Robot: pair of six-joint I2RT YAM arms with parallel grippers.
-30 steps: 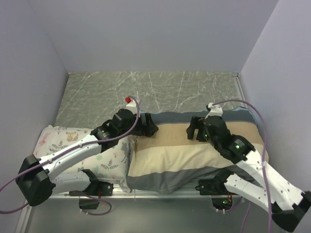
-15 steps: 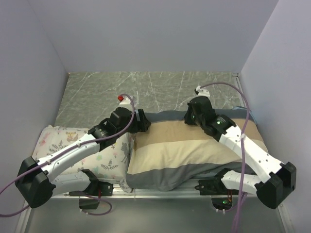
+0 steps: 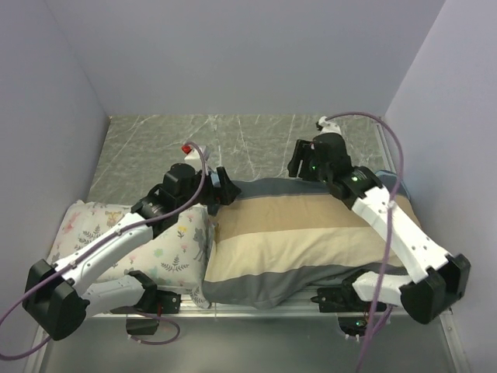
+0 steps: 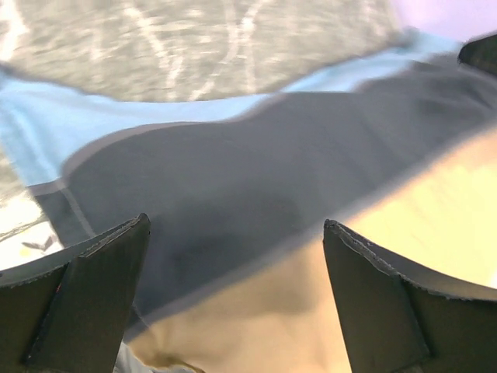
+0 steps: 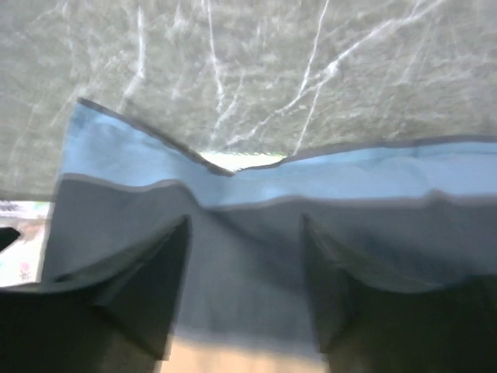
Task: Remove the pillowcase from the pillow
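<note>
**Q:** What has moved since the earlier frames?

**A:** Both hands have travelled away from the arm bases. The right hand (image 3: 297, 165) has left the tan stripe and now stands over the far edge of the pillowcase (image 3: 303, 233). The left hand (image 3: 223, 189) has shifted slightly to the case's far left corner.

**Q:** How does the scene read from left to right?

**A:** A floral pillow (image 3: 167, 252) lies at the left, touching the case's left end. Next is the left hand, released, its fingers spread wide above the blue-grey stripe with nothing between them. The pillowcase fills the right half of the table (image 3: 155, 148). Its long axis runs left to right, with the stripes parallel to it and a pale blue band flat along the far edge. The pillow is hidden inside, and which way the opening points cannot be told. Last is the right hand, fingers apart over that far band, grasping nothing.
</note>
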